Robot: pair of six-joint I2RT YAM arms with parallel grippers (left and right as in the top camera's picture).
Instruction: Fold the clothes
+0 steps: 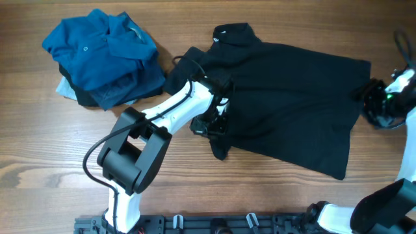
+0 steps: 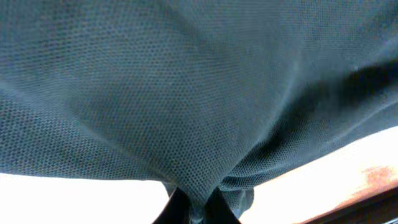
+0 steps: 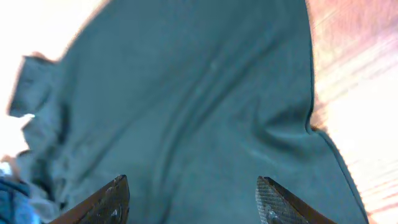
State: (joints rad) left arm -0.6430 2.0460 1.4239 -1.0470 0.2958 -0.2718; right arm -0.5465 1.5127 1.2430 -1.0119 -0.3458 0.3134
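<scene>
Left arm (image 1: 175,104): white tubular link behind the hand, running back to a bulky black joint housing (image 1: 130,159); thin black cable (image 1: 89,158) loops off that housing; left gripper (image 1: 218,123) black. Right arm (image 1: 402,83): white shells, black joints; small greenish light (image 1: 389,95) just behind the hand; right gripper (image 3: 193,200) fingers (image 3: 106,202) dark, tapered, finely textured.

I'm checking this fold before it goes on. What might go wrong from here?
The left fingers pinch only a small bunch of the black shirt, so lifting may let it slip or crumple. The right fingers are open above the cloth, so one-sided pulling could drag the shirt toward the blue pile.
</scene>
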